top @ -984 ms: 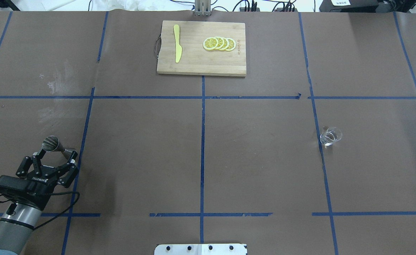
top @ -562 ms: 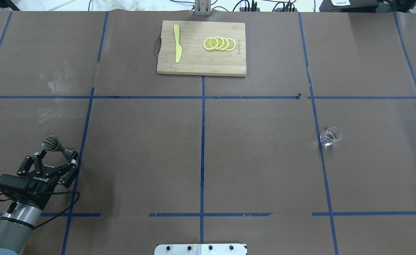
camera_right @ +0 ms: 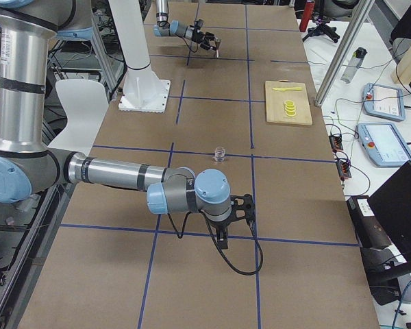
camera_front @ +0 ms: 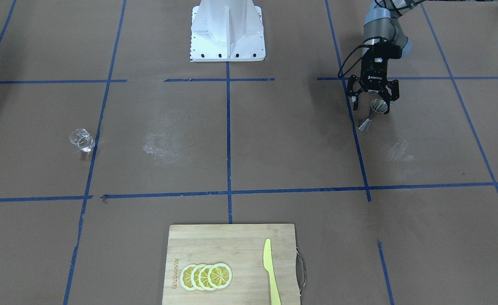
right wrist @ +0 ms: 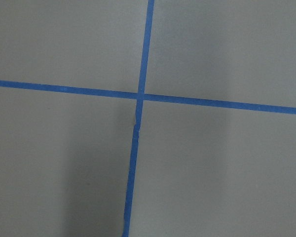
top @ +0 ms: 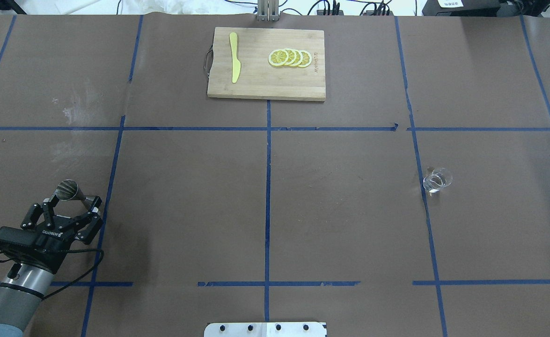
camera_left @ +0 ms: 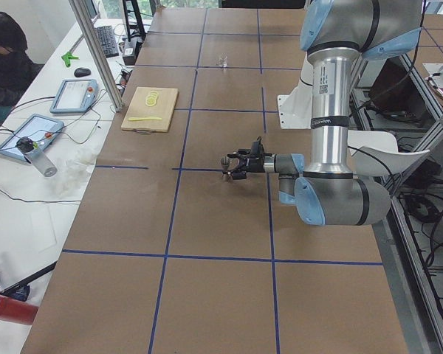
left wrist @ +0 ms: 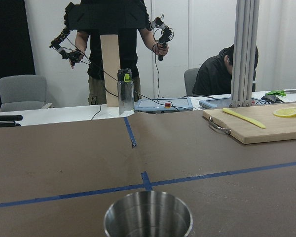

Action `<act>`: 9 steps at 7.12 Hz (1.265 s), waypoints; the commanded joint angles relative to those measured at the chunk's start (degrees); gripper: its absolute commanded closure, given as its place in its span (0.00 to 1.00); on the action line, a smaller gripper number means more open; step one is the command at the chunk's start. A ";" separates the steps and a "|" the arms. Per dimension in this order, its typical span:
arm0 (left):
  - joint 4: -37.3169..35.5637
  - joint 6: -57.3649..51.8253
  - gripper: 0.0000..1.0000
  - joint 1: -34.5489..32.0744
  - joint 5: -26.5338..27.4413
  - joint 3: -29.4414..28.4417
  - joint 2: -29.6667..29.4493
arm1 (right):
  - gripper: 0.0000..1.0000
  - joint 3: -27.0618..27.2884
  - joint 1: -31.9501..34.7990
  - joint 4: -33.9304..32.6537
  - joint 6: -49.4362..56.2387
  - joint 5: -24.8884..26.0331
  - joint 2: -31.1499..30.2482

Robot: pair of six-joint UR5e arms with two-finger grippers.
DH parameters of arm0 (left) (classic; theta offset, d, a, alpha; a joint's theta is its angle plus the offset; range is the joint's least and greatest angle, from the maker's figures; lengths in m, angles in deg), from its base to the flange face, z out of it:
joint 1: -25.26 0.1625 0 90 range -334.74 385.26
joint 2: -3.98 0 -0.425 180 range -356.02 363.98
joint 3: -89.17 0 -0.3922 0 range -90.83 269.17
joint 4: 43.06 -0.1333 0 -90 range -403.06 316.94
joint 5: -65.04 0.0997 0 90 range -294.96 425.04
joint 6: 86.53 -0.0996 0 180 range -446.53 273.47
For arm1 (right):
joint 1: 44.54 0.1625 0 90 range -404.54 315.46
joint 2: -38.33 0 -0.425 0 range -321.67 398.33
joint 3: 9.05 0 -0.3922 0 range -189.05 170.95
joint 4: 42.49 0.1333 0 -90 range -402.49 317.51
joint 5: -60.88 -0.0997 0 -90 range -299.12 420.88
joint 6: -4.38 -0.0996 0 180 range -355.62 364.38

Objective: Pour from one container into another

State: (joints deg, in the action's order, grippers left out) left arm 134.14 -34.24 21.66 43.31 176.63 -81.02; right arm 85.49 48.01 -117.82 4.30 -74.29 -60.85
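Observation:
A steel jigger (top: 68,190) stands on the brown table near the front left. My left gripper (top: 74,201) is open a little above the table, one finger on each side of the jigger's narrow waist. Across the table, the jigger (camera_front: 378,106) sits between those spread fingers of the left gripper (camera_front: 371,103). The left wrist view has only the jigger's round rim (left wrist: 148,215) at the bottom. A small clear glass (top: 436,180) stands far to the right. My right gripper (camera_right: 234,208) hangs over the table in the exterior right view only, and it is open.
A wooden cutting board (top: 256,79) at the far middle holds a yellow knife (top: 234,57) and lemon slices (top: 289,57). Blue tape lines cross the brown table. Beyond the far edge are people, a bottle (left wrist: 125,91) and tablets.
The left arm has barely moved, with its fingers still spread around the jigger. The jigger and glass have not moved.

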 commanded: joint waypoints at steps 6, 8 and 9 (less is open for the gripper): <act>-0.01 1.42 0.19 -0.44 -2.26 -2.65 -0.96 | 0.00 0.03 0.00 0.00 0.00 0.00 -0.05; -0.01 1.51 0.28 -0.52 -2.26 -2.65 -1.22 | 0.00 0.03 0.00 0.09 0.08 0.00 -0.13; -0.01 1.59 0.29 -0.52 -2.26 -2.65 -1.14 | 0.00 0.21 0.00 0.09 0.09 0.00 -0.39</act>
State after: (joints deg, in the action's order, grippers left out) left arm 134.13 -32.73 21.17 41.05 173.99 -82.15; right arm 85.58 48.01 -117.74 4.35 -74.29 -61.03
